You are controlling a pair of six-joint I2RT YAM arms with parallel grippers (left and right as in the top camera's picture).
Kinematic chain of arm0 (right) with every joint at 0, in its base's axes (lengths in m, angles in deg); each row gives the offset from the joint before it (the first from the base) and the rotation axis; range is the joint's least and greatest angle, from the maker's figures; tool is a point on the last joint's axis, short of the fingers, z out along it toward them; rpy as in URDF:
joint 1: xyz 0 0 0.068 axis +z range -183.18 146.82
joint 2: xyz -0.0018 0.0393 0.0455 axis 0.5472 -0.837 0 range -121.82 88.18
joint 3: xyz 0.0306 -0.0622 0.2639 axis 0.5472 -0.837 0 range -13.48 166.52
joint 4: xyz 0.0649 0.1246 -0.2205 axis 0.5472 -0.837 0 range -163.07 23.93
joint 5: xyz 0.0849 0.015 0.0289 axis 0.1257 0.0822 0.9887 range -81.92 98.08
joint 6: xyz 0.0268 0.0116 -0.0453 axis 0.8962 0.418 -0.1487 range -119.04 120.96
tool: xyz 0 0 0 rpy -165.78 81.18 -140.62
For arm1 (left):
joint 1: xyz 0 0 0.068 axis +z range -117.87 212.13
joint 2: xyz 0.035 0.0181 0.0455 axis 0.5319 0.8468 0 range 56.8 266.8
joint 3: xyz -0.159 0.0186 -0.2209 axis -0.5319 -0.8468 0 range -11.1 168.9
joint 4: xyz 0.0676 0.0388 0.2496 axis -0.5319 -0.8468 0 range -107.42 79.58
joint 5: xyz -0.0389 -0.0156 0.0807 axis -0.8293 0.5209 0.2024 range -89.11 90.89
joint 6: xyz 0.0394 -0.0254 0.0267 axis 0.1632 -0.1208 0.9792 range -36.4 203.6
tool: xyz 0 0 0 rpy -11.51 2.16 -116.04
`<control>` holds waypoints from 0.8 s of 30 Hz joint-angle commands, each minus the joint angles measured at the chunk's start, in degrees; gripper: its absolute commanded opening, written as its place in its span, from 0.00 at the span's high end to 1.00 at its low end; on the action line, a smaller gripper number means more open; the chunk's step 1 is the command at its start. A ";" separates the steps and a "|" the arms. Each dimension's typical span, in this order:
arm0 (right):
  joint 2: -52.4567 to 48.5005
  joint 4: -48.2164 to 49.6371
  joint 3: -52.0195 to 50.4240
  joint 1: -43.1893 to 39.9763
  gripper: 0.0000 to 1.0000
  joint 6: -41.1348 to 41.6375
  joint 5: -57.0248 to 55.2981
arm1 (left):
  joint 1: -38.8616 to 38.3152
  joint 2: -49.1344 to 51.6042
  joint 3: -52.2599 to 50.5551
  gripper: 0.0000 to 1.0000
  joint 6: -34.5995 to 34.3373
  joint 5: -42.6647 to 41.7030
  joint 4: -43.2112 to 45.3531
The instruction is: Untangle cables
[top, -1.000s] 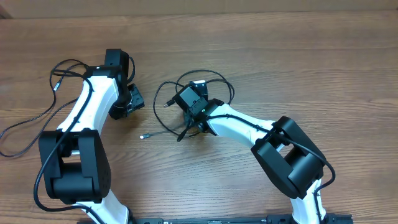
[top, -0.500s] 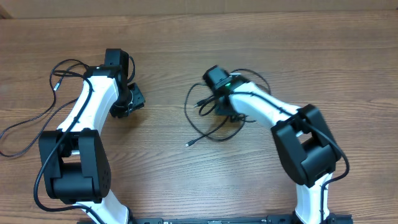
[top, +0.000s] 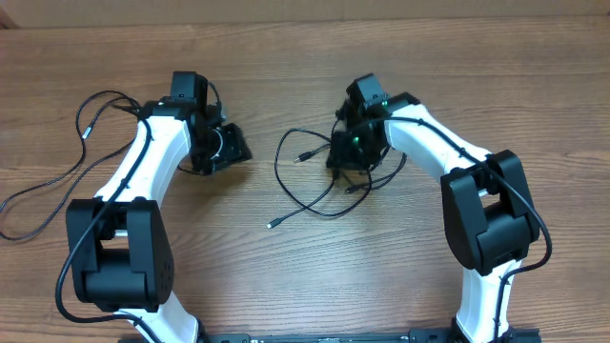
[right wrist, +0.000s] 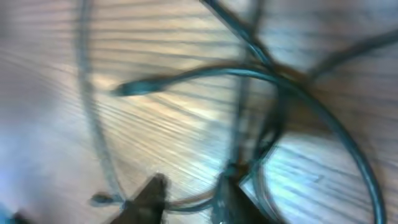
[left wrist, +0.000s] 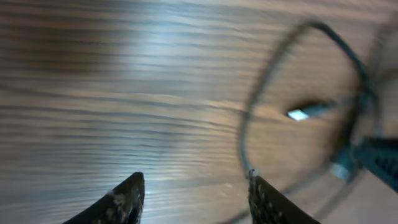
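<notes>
- The left gripper [top: 227, 149] stands about half open over bare table [top: 286, 286], left of the cables [top: 279, 171] and clear of them.
- In the left wrist view its fingertips [left wrist: 127, 198] are well apart with only wood between them; it holds nothing. A loop of cable and a silver-tipped plug [left wrist: 303, 113] lie ahead of it.
- The right gripper [top: 351, 157] sits low on the right side of the tangle, on top of the strands.
- In the right wrist view its fingers [right wrist: 149, 194] stand narrowly apart, and a thin strand crosses the gap. Blur hides whether it is gripped.
- The cables lie in loose loops in mid-table, between the arms.
</notes>
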 commanded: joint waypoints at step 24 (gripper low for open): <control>0.15 -26.47 19.23 -33.55 0.00 1.05 -10.80 | -17.38 0.28 18.51 0.38 -5.57 8.02 -13.60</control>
